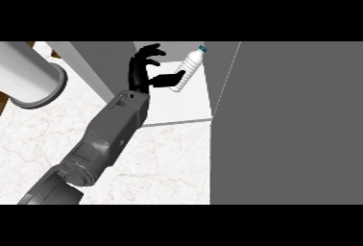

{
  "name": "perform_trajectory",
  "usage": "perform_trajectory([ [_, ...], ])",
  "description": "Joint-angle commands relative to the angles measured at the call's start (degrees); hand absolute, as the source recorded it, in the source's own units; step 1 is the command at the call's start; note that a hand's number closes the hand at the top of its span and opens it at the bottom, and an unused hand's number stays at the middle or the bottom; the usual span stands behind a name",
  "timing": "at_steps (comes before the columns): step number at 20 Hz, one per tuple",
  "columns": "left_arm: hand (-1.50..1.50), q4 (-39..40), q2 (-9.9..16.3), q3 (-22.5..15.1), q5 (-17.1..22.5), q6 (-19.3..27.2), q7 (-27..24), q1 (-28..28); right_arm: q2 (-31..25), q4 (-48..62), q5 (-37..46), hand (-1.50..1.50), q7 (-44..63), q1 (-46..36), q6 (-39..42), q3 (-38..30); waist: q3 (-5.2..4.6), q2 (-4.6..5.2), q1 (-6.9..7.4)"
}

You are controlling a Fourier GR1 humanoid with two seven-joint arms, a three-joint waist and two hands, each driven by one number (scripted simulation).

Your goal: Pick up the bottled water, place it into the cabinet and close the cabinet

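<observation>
Head view: steep look down on the counter [156, 158]; only one arm shows.
Door: big grey panel [291, 125] fills the right side, swung open, its edge running down just right of the bottle.
Counter: marble top, bare across the near and left part.
Cabinet: white shelf floor [181, 103] at the counter's far edge, grey wall to its left.
Cylinder: grey-white can-like object [32, 77] at the far left corner, well apart from the action.
Arm: grey forearm comes in from the lower left, reaching to the far edge and into the cabinet.
Hand: left hand [145, 72], fingers spread and lightly curled, thumb stretched right and touching the bottle's lower side; not wrapped round it.
Bottle: bottle [190, 67] inside the cabinet over the shelf's far right part, near upright, tilted, cap end away from the hand.
Key relation: bottle lies right of the fingers, long axis leaning away up-right; looks like release, though whether its base rests on the shelf I cannot tell.
Right hand: not in view.
Remaining: door not yet shut.
</observation>
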Motion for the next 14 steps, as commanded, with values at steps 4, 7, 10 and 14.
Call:
perform_trajectory([
  [4, -1.50, 3.8, 2.2, -0.8, -2.2, 1.5, -0.8, -3.8, -1.4, -3.8, -5.5, -1.50, 2.0, 2.3, 1.4, -2.1, -0.02, 0.30, -0.58],
  [7, -1.50, 3.6, 0.9, 0.7, -1.0, 1.1, -2.5, -2.8, -1.1, -2.1, -4.7, -1.50, 0.2, 2.2, 2.7, -0.8, -0.05, 0.36, -0.70],
  [10, -1.50, 3.0, 0.0, 0.0, -1.9, -3.2, -2.4, -4.7, -0.9, -0.8, -4.2, -1.50, -0.2, 1.4, 3.2, 0.0, -0.02, 0.22, -0.36],
  [14, -1.50, -1.7, -1.9, 3.2, 0.9, -8.3, -10.0, -1.9, -1.0, -4.6, -3.6, -1.50, 1.3, 4.3, 3.1, 0.8, -0.11, -0.47, 0.92],
])
